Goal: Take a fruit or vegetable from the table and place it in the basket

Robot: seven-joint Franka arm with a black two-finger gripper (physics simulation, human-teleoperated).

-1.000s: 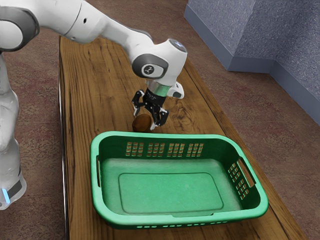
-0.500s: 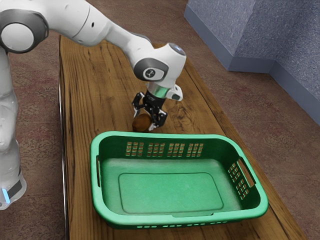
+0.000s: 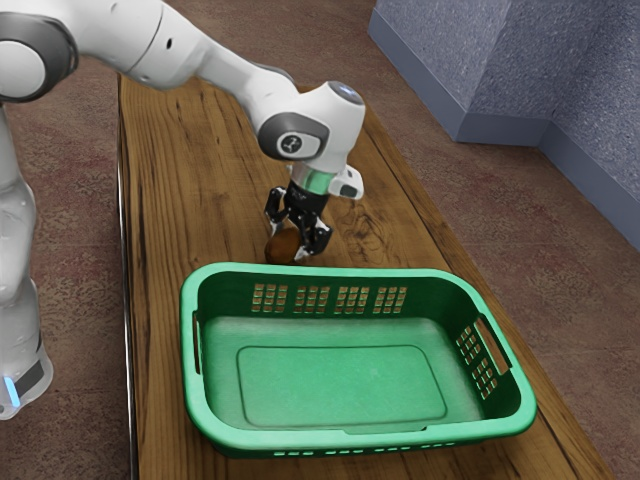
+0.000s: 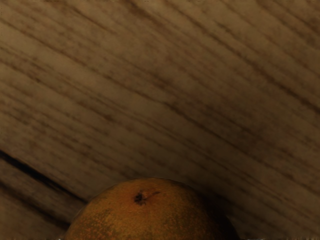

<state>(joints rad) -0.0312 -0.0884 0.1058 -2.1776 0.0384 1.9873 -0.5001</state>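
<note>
Beside the far long rim of the green basket (image 3: pixel 340 271), a round orange-brown fruit (image 3: pixel 283 246) sits on the wooden table (image 3: pixel 190 180). Key relation: fruit is low between the tips of the black tool (image 3: pixel 287 242), roughly under its palm, a bit toward the exterior view's left of the tool's body. Tool is spread, one finger on each side of the fruit; no clear two-sided contact, so not counted as a grip. In the wrist view the fruit (image 4: pixel 152 212) is just under the hand, dark stem spot facing up toward the camera. Outline is roundish, no obvious long axis, so finger direction probably matters less than centering. Only one arm (image 3: pixel 165 45), so no choice of side.

Counts: fruit 1, basket 1, tool 1, arm 1, table 1.

Fruit is outside the basket; whether it touches the basket wall, can't tell. Step in hand looks like lining up for the grasp, task still early. Next move likely: settle evenly around the fruit, close, lift straight up past the rim, then over and in. Risks: off-center close could roll it out, and the finger nearer the basket could bump the rim. Smooth round skin may slip if caught too high.
</note>
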